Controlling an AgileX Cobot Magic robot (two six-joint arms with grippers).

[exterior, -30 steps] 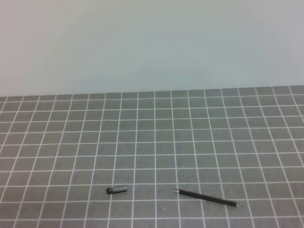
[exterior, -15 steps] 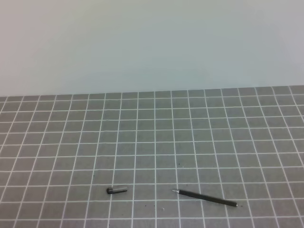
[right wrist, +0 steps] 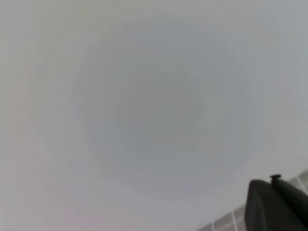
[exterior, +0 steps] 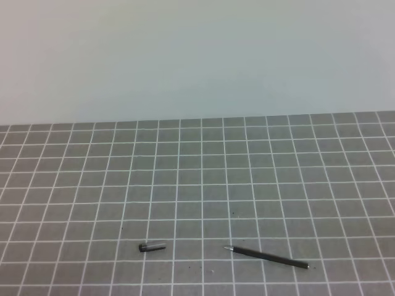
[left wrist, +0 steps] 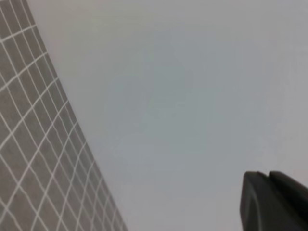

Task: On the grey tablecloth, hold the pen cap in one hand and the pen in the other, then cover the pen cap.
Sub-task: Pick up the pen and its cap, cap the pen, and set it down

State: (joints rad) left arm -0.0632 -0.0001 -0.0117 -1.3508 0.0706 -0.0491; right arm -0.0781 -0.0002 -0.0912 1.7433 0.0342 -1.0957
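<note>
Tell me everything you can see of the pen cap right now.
The pen cap is a short dark grey cylinder with a darker left end. It lies flat on the grey tablecloth, lengthwise left to right, near the front edge and left of centre. It sits apart from the pen to its right. Only the cloth touches it; neither gripper is near.

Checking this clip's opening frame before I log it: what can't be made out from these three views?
- Both arms: absent from the exterior high view, outside its edges.
- Left hand: left wrist view shows only a dark corner, cut by the frame; no fingertips visible.
- Right hand: same in the right wrist view, which faces a blank wall.
- pen cap: too small to tell which end is open.
- pen: markings unreadable.
- grey tablecloth: near edge cut off.
</note>
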